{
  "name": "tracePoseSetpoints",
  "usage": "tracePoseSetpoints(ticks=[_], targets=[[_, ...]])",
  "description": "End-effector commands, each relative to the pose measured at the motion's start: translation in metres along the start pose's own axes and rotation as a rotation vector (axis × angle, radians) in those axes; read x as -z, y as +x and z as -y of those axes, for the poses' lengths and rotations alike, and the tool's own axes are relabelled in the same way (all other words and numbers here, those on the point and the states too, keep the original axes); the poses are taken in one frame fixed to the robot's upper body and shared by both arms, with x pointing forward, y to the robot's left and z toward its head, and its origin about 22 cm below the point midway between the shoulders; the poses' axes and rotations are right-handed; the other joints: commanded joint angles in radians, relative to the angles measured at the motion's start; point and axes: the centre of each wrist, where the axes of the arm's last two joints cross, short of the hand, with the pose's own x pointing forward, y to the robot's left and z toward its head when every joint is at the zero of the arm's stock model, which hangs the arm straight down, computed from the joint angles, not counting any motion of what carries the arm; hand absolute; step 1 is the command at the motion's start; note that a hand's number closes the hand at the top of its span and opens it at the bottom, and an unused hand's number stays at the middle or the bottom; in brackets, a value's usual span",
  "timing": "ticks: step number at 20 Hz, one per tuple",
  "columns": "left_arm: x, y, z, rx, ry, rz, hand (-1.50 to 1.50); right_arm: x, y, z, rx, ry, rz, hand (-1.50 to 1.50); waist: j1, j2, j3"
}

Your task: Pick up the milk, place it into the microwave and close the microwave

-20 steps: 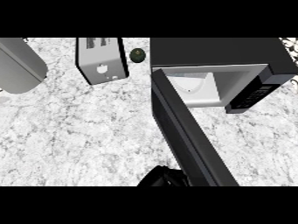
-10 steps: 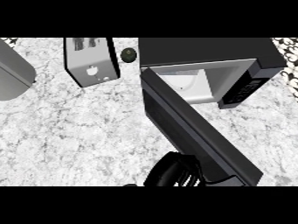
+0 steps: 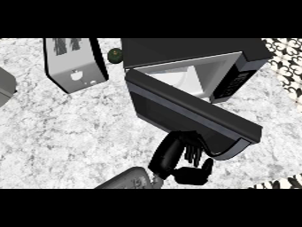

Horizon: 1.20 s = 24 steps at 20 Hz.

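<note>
One robot hand (image 3: pixel 179 155) is showing, the left one, rising from the lower edge with its fingers (image 3: pixel 194 150) curled at the outer face of the microwave door (image 3: pixel 186 113), holding nothing. The door is standing half open, swung out from the microwave (image 3: pixel 192 55). The milk is not showing; the lit cavity (image 3: pixel 189 75) is only partly visible. Leftward, bare marbled desk (image 3: pixel 61 128) is spreading toward a toaster (image 3: pixel 75 62).
</note>
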Motion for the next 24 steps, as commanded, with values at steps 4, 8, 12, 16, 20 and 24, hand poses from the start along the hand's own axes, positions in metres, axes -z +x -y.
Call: tracePoseSetpoints(ticks=[4,8,12,16,20,24], targets=[[0.029,0.021,-0.017,-0.061,0.165,0.119,-1.5,0.014,0.014,0.004,0.036,0.048,0.072,-1.5,-0.07,0.017,0.0],[0.044,0.028,-0.025,-0.059,0.21,0.143,-1.5,0.027,0.02,0.005,0.044,0.069,0.095,-1.5,-0.087,0.026,0.002],[0.057,0.031,-0.033,-0.042,0.241,0.162,-1.5,0.036,0.028,0.009,0.05,0.107,0.094,-1.5,-0.117,0.038,0.003],[0.066,0.034,-0.039,-0.049,0.272,0.169,-1.5,0.041,0.028,0.006,0.098,0.134,0.109,-1.5,-0.142,0.047,0.005],[0.078,0.043,-0.045,-0.042,0.295,0.192,-1.5,0.054,0.033,0.005,0.11,0.168,0.124,-1.5,-0.156,0.056,0.005],[0.086,0.043,-0.051,-0.035,0.321,0.184,-1.5,0.063,0.041,0.01,0.109,0.189,0.138,-1.5,-0.17,0.061,0.007]])
